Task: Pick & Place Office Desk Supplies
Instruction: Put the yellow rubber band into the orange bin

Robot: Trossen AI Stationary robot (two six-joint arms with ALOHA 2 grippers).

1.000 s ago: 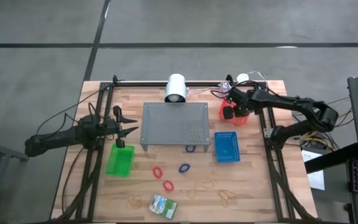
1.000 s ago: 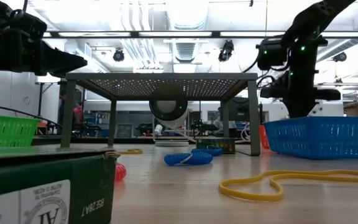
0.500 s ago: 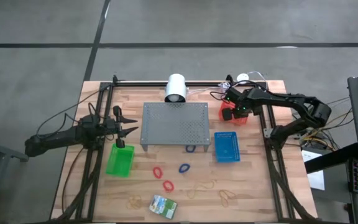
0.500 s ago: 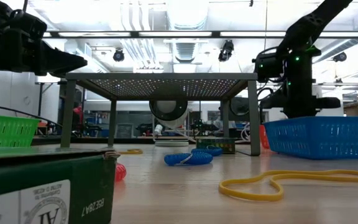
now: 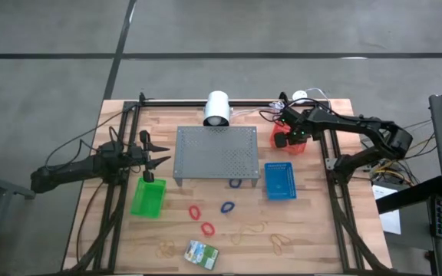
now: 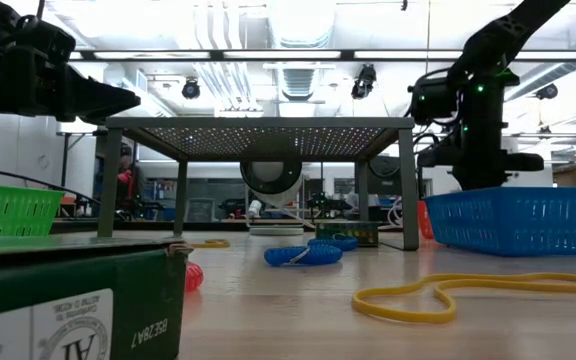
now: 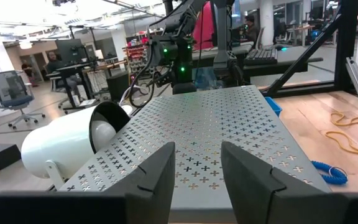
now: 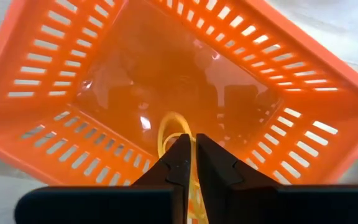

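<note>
The right tool (image 8: 189,163) hangs over the red basket (image 5: 291,141) at the far right of the desk (image 5: 321,230), its fingers pressed nearly together with a thin tan rubber band (image 8: 178,127) pinched between the tips and looping down toward the basket floor. The step in hand looks like a release into that basket, and doing it well means keeping the tips centred over the floor (not over the slotted walls, where a light band could catch) and parting the fingers only a little, since the band is thin and should fall straight. The left tool (image 7: 194,168) waits at the left edge of the desk, level with the grey perforated stand (image 5: 216,152), its fingers standing moderately apart and holding nothing. Still out on the desk are two red loop bands (image 5: 195,211), a blue loop band (image 5: 227,207), another blue one (image 5: 236,182) at the stand's near edge, several tan rubber bands (image 5: 253,228) and the crayon box (image 5: 201,252) near the front edge. Room above the red basket is open, but the blue basket (image 5: 280,181) sits just in front of it and the stand close beside, so lifting straight up before swinging toward the front seems the safe path; the front half of the desk offers the freest space.
</note>
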